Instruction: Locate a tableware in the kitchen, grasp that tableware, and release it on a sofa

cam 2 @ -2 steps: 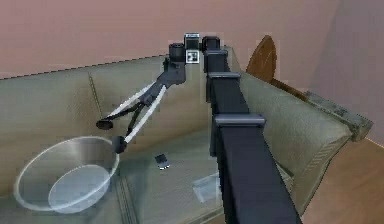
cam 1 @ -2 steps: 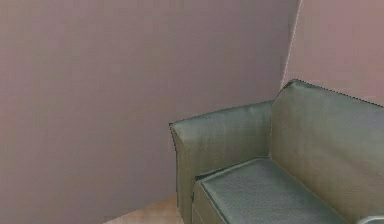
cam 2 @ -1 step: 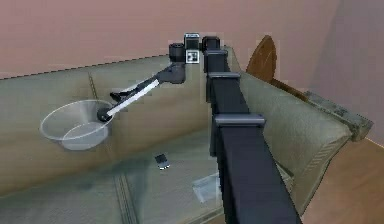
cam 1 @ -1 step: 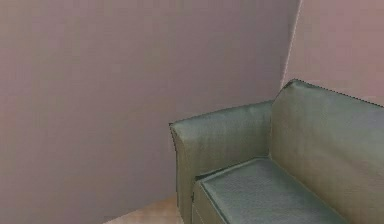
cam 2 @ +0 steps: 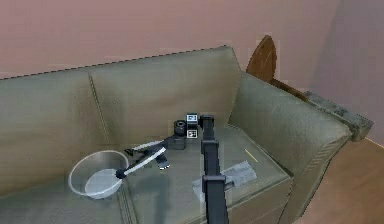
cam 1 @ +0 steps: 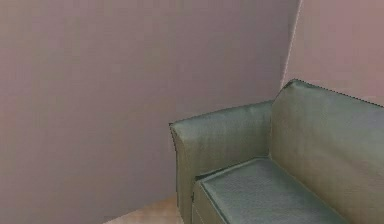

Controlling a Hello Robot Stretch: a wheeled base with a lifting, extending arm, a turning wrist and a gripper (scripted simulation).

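forward view: the near end of a grey-green sofa sits at the right, one armrest and part of a seat cushion in frame, against a plain mauve wall. a strip of pale floor shows at the bottom, left of the armrest.

arm side view: the same kind of grey-green sofa runs across the frame, back cushions far, seat cushions near. the dark arm rises from the bottom edge over the right seat cushion, with two white squares at its far end. the end effector reaches left from there, thin fingers slanting down toward the left seat cushion.

a shallow whitish bowl - the tableware - lies on the left seat cushion, right at the fingertips. cannot tell whether they touch its rim, and cannot tell whether the end effector holds anything. spread or pressed together - cannot tell.

a pale flat thing lies on the right cushion just right of the arm. a brown rounded wooden shape rises behind the sofa's far right corner. a grey blocky thing sits beyond the right armrest.
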